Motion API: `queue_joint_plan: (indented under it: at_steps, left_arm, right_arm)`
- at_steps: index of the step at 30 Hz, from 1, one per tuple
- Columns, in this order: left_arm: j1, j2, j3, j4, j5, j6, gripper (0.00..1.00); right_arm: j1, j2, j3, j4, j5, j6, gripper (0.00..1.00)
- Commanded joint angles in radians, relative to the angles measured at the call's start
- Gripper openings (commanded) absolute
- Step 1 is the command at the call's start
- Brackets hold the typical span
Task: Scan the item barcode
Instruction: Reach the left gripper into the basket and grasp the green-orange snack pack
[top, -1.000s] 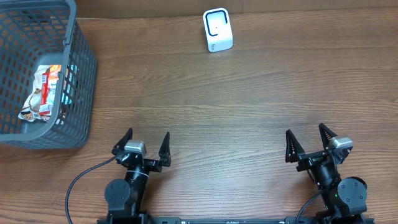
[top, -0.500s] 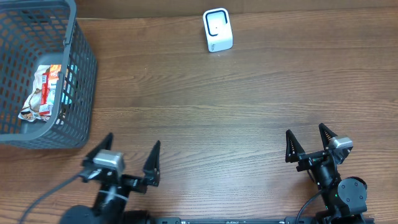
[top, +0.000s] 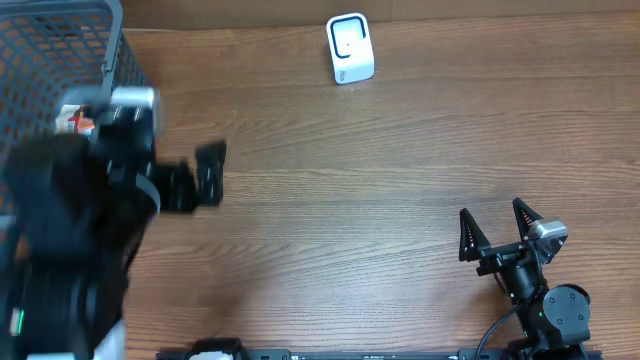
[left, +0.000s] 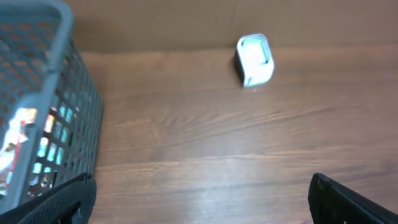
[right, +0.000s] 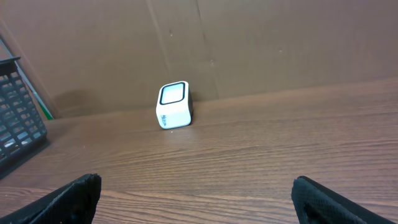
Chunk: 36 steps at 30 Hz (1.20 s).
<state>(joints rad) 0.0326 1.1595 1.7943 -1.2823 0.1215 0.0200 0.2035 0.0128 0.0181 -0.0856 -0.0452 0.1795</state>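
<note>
The left fingers (left: 59, 200) stand wide apart with nothing between them, hanging over bare table (left: 205, 143) just beside the grey mesh basket (left: 62, 81). The right fingers (right: 74, 196) are spread just as wide and are also empty. They sit low at the near right edge of the table, well away from everything.

The snack packet (left: 15, 134) lies inside the basket, off to the left of the left fingers. The basket wall stands between it and them, so they are near but do not touch. From the wrist view the fingers look to be outside the rim rather than over the opening. The overhead view is too blurred by the arm to confirm that, and shows only a sliver of the packet. No barcode can be made out on it.

The white barcode scanner (top: 350, 47) stands upright at the far edge of the table, well away from both pairs of fingers and from the basket.

By this evidence the task has barely begun, with nothing gripped, lifted or scanned. What likely remains is to reach into the basket, close on the packet, carry it across, and turn its barcode toward the scanner's face.
</note>
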Motion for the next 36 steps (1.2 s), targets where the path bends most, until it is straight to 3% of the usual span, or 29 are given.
queue_joint_plan:
  at_steps: [1,3,7,17,25,33,36]
  left_arm:
    - [-0.006,0.098,0.019,0.021,-0.060,0.081,1.00]
    - [-0.005,0.151,0.020,0.047,-0.085,0.159,1.00]
    - [0.058,0.221,0.031,0.175,-0.085,0.173,1.00]
    - [0.424,0.328,0.058,0.464,-0.046,0.239,1.00]
    - [0.631,0.489,0.058,0.511,0.135,0.296,1.00]
    - [0.684,0.705,0.058,0.470,0.150,0.364,1.00]
    - [0.681,0.762,0.058,0.472,0.247,0.395,1.00]
  right_arm:
    - [-0.003,-0.009,-0.010,0.005,0.002,0.000,1.00]
    - [-0.003,-0.009,-0.010,0.005,0.002,0.000,1.00]
    - [-0.003,-0.009,-0.010,0.005,0.002,0.000,1.00]
    - [-0.003,-0.009,-0.010,0.005,0.002,0.000,1.00]
    - [-0.003,-0.009,-0.010,0.005,0.002,0.000,1.00]
    - [-0.003,-0.009,-0.010,0.005,0.002,0.000,1.00]
    - [-0.003,-0.009,-0.010,0.005,0.002,0.000,1.00]
